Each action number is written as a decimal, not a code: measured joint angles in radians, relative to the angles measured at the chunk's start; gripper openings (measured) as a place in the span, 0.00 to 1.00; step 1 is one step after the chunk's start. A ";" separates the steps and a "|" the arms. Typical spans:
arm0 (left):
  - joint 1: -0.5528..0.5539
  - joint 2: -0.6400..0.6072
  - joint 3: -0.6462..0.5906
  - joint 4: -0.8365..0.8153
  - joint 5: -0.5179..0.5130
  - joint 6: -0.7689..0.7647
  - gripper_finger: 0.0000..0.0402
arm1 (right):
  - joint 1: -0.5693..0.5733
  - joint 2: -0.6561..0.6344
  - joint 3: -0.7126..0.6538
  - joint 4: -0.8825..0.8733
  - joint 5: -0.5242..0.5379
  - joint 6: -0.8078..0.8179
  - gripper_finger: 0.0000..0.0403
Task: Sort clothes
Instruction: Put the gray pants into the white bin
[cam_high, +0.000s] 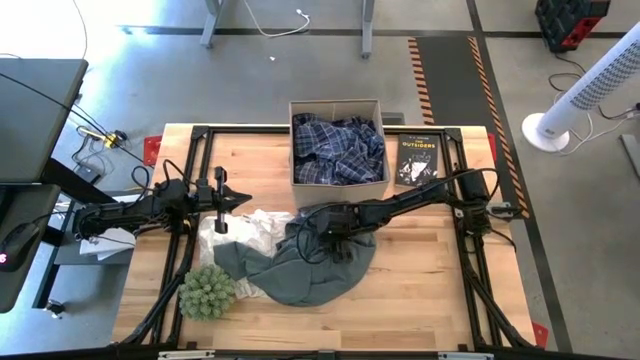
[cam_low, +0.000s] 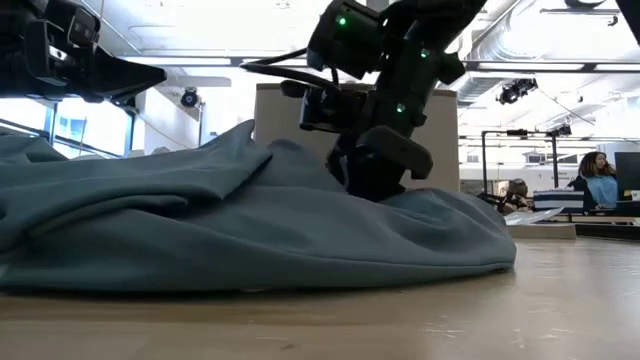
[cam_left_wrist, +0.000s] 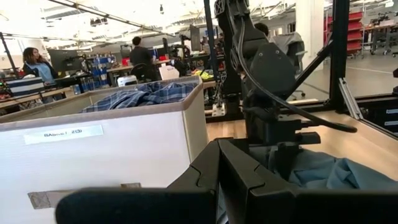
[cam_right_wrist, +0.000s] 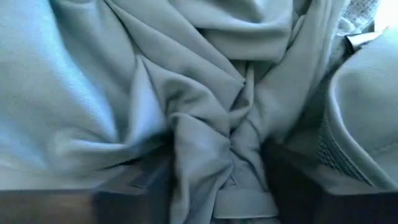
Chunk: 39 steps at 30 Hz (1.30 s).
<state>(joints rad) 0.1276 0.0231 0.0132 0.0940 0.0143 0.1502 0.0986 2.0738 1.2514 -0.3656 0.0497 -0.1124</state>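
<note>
A grey-green garment (cam_high: 300, 270) lies crumpled on the table's near middle, one edge over a white garment (cam_high: 250, 228). Blue-and-white plaid cloth (cam_high: 337, 148) fills the cardboard box (cam_high: 337, 190) at the far middle. My right gripper (cam_high: 322, 232) points steeply down into the grey-green garment (cam_right_wrist: 199, 93) near its far edge. It is open, with a bunched ridge of cloth between its fingers. My left gripper (cam_high: 243, 201) waits shut and level above the table's left side, touching nothing. My right gripper (cam_right_wrist: 211, 180) comes at the grey-green garment from above, slanting down. Its open fingers (cam_right_wrist: 140, 183) stand on either side of a bunched fold (cam_right_wrist: 208, 149) and sink into the cloth around it. The garment lies slack on the table (cam_low: 250, 220).
A spiky green plant ball (cam_high: 207, 291) sits at the near left beside the garments. A black book (cam_high: 417, 158) lies right of the box. Bare wood stretches along the table's right side and near edge. People sit at desks beyond the table.
</note>
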 joint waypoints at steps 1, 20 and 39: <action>0.000 0.000 0.000 0.000 0.000 0.000 0.00 | 0.000 0.005 0.000 0.009 0.000 0.000 0.47; 0.000 0.001 0.000 0.000 0.000 0.000 0.00 | 0.042 -0.439 0.344 -0.175 0.109 0.055 0.07; 0.000 0.001 0.000 0.000 0.000 0.000 0.00 | -0.379 -0.583 0.756 0.868 0.257 -0.377 0.07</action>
<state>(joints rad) 0.1274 0.0242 0.0130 0.0944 0.0143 0.1503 -0.2802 1.4913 2.0078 0.5025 0.3072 -0.4895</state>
